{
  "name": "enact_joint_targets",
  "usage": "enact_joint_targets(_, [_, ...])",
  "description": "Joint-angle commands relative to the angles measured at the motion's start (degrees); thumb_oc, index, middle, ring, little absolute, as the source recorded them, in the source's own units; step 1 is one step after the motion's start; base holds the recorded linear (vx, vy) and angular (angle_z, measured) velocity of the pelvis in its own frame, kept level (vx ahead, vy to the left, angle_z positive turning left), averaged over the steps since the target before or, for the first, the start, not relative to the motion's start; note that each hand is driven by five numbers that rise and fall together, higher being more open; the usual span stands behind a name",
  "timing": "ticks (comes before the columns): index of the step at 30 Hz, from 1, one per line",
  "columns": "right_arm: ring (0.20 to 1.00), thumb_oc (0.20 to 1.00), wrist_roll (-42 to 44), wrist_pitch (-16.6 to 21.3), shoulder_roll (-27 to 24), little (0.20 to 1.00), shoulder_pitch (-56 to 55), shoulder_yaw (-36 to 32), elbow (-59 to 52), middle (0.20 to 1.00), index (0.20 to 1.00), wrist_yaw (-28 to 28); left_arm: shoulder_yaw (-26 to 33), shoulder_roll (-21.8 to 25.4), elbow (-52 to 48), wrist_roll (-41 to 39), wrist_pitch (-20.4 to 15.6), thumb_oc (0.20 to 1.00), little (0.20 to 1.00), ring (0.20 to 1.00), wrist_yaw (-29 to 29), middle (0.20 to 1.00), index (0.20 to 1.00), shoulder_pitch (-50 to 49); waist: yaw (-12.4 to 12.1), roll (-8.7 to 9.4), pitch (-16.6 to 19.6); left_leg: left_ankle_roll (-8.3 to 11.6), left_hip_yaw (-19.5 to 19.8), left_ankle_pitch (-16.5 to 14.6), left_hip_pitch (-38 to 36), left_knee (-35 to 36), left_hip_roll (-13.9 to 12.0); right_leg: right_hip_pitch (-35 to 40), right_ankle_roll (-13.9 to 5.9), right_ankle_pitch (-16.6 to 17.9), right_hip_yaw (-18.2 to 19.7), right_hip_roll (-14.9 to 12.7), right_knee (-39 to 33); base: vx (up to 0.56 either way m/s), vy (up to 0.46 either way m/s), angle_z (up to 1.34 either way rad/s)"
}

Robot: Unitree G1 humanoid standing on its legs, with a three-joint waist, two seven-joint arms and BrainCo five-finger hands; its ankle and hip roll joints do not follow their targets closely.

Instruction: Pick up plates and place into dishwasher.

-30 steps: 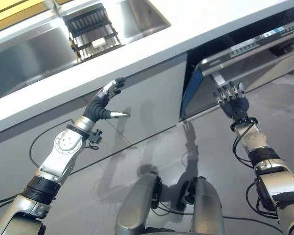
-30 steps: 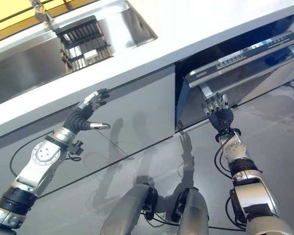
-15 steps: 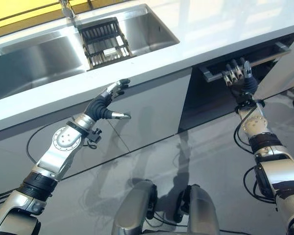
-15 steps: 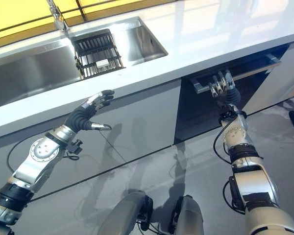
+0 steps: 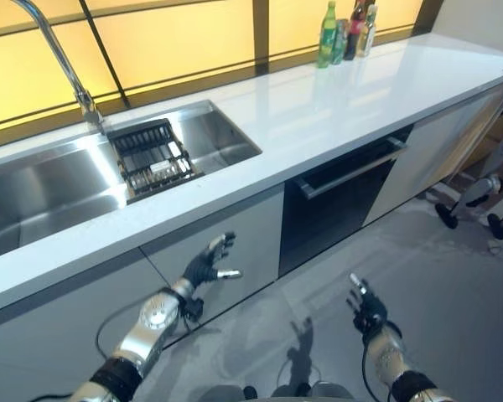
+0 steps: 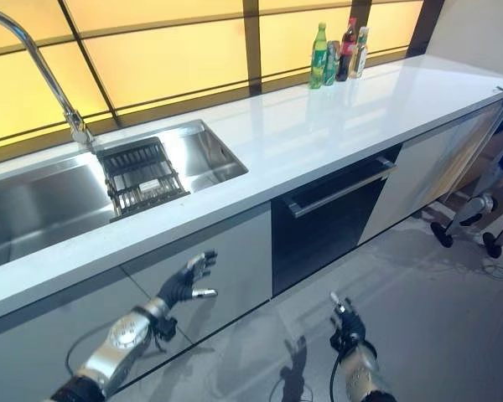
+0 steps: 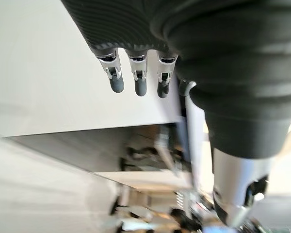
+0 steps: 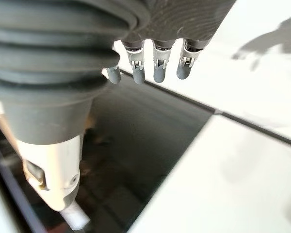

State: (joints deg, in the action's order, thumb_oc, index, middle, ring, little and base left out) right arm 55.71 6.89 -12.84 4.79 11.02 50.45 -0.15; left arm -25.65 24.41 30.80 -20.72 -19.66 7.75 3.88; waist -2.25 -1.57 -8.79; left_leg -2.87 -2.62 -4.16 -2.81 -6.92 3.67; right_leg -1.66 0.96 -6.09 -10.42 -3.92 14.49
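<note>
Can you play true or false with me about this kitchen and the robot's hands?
1. The dishwasher door is shut. True.
2. The left hand holds a plate. False: it is open and holds nothing.
3. A black rack sits in the sink. True.
4. The bottles stand in the sink. False: they stand on the counter by the window.
5. The right hand grips the dishwasher's handle. False: it hangs low over the floor, apart from the handle.
</note>
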Motion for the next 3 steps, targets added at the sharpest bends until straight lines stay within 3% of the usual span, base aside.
enact_joint_targets(1, [1.000,1.000,-2.6,-4.6,2.2,1.000,1.3,1.8,1.4,1.000,1.000,3.1,0.8,-3.9,4.1,4.2,-3.3,1.000,1.000,1.000,-2.0,1.000,1.000,-2.0,0.6,1.01,0.6,1.77,0.6,3.5,-0.8,5.3,-2.4,5.1,-3.35,8.5,3.8,-0.3,-13.1,0.00,0.000,0.00])
enact_joint_targets(3, [1.000,1.000,-5.0,-6.4,3.2,1.000,0.1,2.6,2.9,1.000,1.000,3.9,1.5,-6.3,9.9,3.7,-0.6,1.000,1.000,1.000,-2.6,1.000,1.000,-2.0,1.0,1.14,1.4,1.92,0.5,4.3,-1.3,7.4,-2.5,5.3,-3.63,9.2,3.7,-0.1,-14.8,0.00,0.006,-0.02])
